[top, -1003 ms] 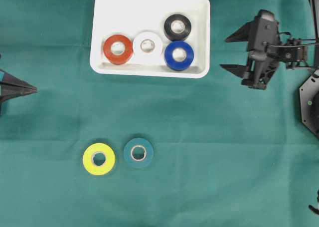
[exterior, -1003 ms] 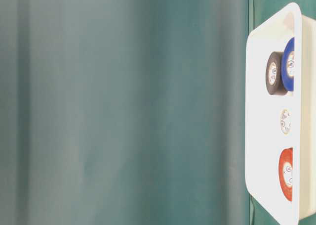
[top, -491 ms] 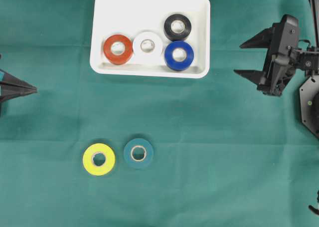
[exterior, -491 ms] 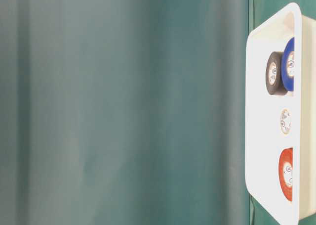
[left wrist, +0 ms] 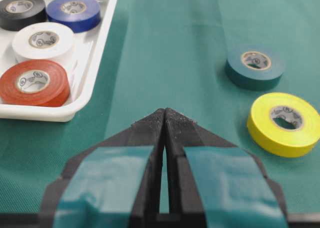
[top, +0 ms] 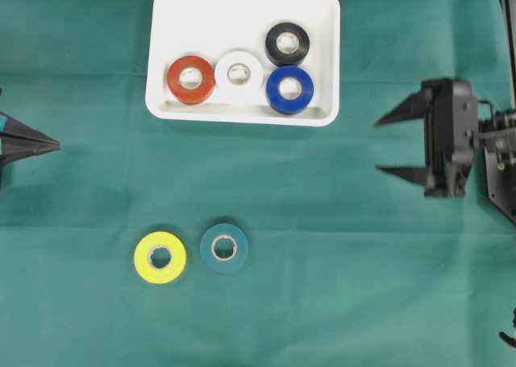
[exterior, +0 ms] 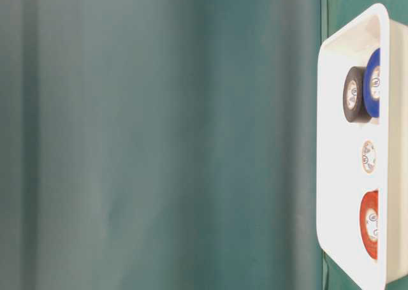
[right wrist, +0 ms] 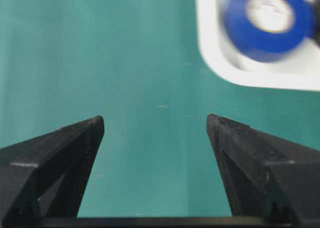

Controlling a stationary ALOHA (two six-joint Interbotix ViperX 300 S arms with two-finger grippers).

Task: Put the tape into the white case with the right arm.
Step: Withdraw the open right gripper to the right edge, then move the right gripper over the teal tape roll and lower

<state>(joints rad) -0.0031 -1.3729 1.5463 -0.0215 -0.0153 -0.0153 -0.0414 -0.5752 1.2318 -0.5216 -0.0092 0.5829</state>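
Right arm's fingers [top: 401,141] spread, empty, beside white case [top: 242,0].

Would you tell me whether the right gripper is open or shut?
Open: the right gripper shows its two fingers spread wide apart, with nothing between them.

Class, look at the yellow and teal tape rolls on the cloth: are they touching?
Apart. The overhead view shows a strip of green cloth between the yellow roll and the teal roll; the left wrist view shows the gap too.

blue tape [right wrist: 270,17] blurred and cropped at wrist view's top, white case [exterior: 347,175] cut by right edge
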